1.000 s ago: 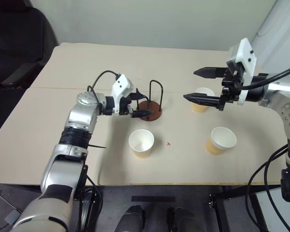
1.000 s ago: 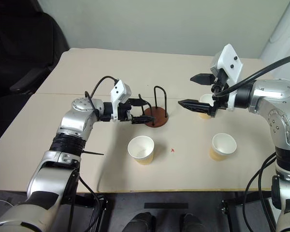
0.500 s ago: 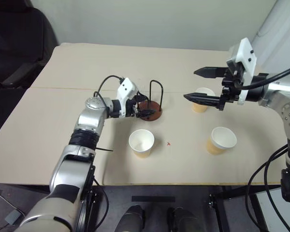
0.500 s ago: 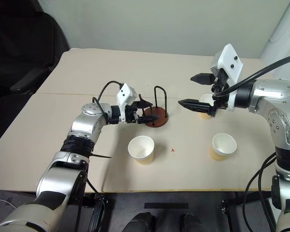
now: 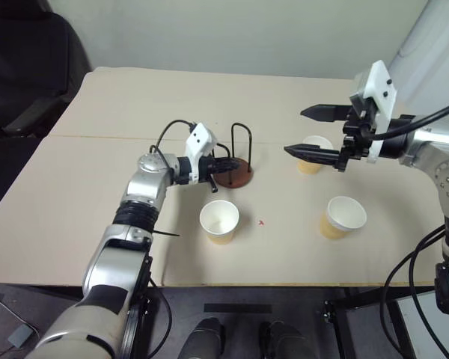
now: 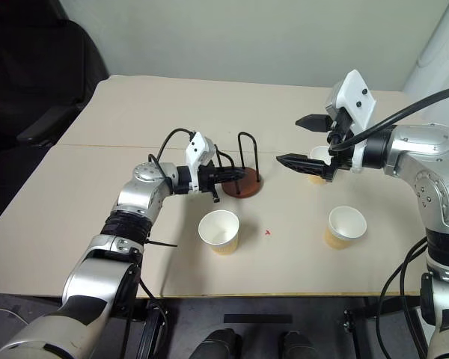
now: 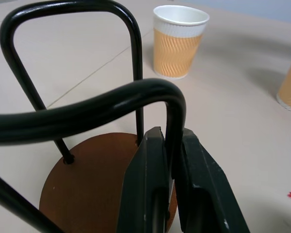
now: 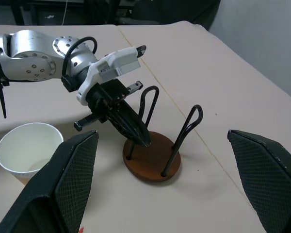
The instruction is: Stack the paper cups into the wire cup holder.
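The holder (image 5: 231,171) stood near the middle of the table (image 5: 97,217), its brown disc base flat on the surface and its two black wire loops upright. The left gripper (image 7: 169,160) reached in level from the holder's left, and its two black fingers were pinched shut on one leg of the nearer loop, well above the base; the wrist view showed the wire caught between them with the pads pressed to either side.

The right gripper (image 5: 311,132) hung above the table to the right of the holder, well apart from it, with its fingers spread wide and nothing between them.

All three cups stood upright and apart from the holder, mouths up and empty. One cup (image 5: 219,221) sat near the holder's front, towards the robot. A second cup (image 5: 313,155) stood to the holder's right, partly behind the lower finger of the right gripper. The third cup (image 5: 341,217) stood farther right of the holder and nearer the table's front edge.
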{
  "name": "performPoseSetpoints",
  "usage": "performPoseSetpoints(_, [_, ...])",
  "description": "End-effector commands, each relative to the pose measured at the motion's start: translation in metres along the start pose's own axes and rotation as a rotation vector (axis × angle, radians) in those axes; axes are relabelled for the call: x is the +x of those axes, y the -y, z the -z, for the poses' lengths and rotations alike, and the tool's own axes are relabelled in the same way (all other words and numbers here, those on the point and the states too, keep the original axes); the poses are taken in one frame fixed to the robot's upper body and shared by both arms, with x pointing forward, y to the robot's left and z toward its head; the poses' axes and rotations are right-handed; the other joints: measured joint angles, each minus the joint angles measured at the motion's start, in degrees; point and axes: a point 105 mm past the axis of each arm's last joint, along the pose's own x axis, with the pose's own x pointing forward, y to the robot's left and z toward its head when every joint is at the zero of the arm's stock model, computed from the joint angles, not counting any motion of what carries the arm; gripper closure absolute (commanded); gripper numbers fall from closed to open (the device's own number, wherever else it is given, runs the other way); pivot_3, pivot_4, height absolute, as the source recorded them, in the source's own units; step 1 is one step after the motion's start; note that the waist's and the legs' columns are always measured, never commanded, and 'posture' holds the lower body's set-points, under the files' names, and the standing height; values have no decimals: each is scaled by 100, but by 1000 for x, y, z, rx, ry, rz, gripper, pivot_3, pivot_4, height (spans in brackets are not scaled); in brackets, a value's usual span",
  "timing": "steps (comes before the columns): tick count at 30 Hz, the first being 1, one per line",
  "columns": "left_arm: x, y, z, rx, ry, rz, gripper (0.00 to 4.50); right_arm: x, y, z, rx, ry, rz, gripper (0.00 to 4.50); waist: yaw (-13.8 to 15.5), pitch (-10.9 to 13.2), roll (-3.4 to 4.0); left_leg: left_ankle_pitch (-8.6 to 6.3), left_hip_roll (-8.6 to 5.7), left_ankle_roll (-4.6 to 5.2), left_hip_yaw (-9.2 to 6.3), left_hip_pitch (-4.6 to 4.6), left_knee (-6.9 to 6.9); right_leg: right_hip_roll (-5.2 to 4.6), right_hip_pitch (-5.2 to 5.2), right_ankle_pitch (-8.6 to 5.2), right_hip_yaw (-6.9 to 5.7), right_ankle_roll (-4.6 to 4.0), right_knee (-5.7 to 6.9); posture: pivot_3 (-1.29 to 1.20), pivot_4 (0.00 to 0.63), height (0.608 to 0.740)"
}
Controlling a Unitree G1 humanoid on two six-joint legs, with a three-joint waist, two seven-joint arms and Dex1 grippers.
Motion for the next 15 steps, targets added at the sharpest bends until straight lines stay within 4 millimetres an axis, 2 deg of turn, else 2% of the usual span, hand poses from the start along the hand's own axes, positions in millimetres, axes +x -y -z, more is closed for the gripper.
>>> performPoseSetpoints(1, [-4,-2,-22,44,45,25,4478,-7,-2,-15,-50,39,16,137,1,0,0,0,0,0,0,0,0,0,0,0,0,0,1,0,150,740])
performPoseSetpoints(7, [-12,-4,-52,132,71,77,4478,-9,-9,-22,-58,53,15,137,5,0,0,0,0,0,0,-2,0,1,-1,0,0,0,-1,0,150,740])
performPoseSetpoints(11, [-10,-8,-70,157,105,72,4478,-10,-10,-25,-58,60,24,137,6,0,0,0,-1,0,0,-1,0,-2,-1,0,0,0,-1,0,150,740])
performPoseSetpoints(15, [-1,5,-82,154,137,147,4478,-13,-12,-26,-60,57,31,137,10,0,0,0,0,0,0,-2,-3,-2,-1,0,1,0,-2,0,150,740])
